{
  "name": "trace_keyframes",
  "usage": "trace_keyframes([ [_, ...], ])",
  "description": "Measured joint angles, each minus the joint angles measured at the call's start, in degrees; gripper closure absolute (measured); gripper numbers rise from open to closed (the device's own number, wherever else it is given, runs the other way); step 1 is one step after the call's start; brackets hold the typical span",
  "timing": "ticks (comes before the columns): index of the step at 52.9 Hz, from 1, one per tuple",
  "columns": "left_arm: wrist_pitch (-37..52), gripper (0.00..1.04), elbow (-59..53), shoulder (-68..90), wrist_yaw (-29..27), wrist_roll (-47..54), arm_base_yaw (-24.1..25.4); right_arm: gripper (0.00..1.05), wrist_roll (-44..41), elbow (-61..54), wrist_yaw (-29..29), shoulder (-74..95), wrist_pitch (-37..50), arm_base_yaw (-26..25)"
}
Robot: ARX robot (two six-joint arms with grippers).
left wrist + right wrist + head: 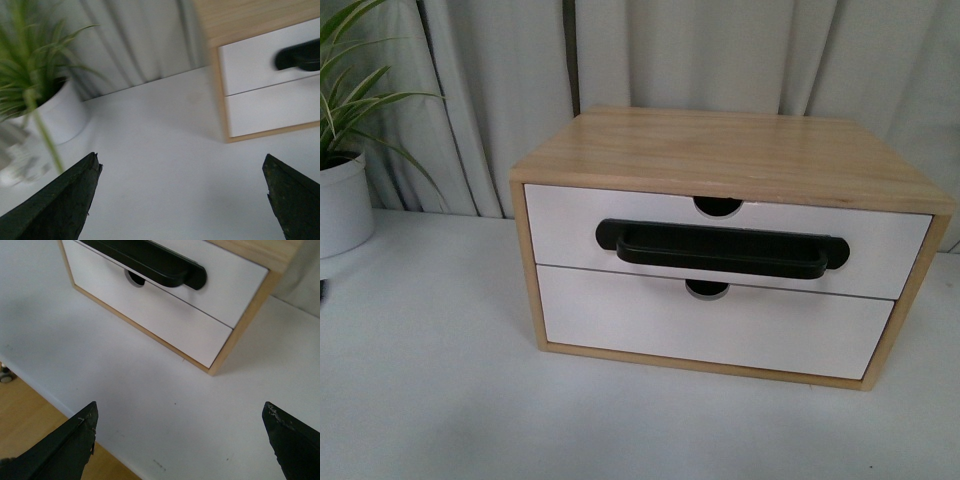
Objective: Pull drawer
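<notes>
A light wood cabinet (pixel 720 145) stands on the white table, and its upper drawer (pixel 570 225) sits flush with the frame. That drawer has a white front, a long black bar handle (pixel 723 249) and a half-round notch (pixel 718 207) in its top edge. Neither arm shows in the front view. My left gripper (pixel 181 156) is open over bare table, off the cabinet's left front corner, where the drawer (pixel 250 62) and the handle end (pixel 300 56) show. My right gripper (pixel 180 404) is open above the table in front of the cabinet's right end, apart from the handle (pixel 150 260).
Below the drawer sits a plain white drawer (pixel 710 330) without a handle. A potted plant in a white pot (pixel 340 200) stands at the far left, also close to my left gripper as the pot (pixel 60 115). A curtain (pixel 720 50) hangs behind. The table edge (pixel 45 395) and wood floor lie near my right gripper.
</notes>
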Motion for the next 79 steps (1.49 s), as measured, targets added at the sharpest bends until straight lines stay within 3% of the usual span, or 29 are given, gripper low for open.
trace_keyframes([
  [5, 1.6, 0.06, 5.2, 9.3, 13.0, 6.0, 0.3, 0.09, -6.0, 5.6, -0.3, 7.6, 1.1, 2.0],
  [15, -4.7, 0.06, 14.4, 21.0, 24.6, 17.0, 1.0, 0.09, -11.9, 13.1, -1.7, 16.3, 0.8, 4.0],
  [20, -8.5, 0.06, 18.8, 24.9, 27.6, 20.6, 1.2, 0.09, -14.7, 16.0, -2.0, 19.8, 0.4, 5.1],
  [44, -23.4, 0.06, 35.5, 39.8, 30.2, 40.1, -1.0, 0.09, -27.7, 23.7, -3.4, 32.7, -1.6, 10.0],
  [61, -26.1, 0.06, 46.0, 48.3, 30.9, 44.5, -3.9, 0.09, -31.9, 27.7, -3.4, 42.0, 3.0, 12.8],
  [79, -27.5, 0.06, 49.8, 54.0, 31.8, 45.0, -4.9, 0.09, -31.7, 30.8, -4.4, 49.7, 8.0, 15.1],
])
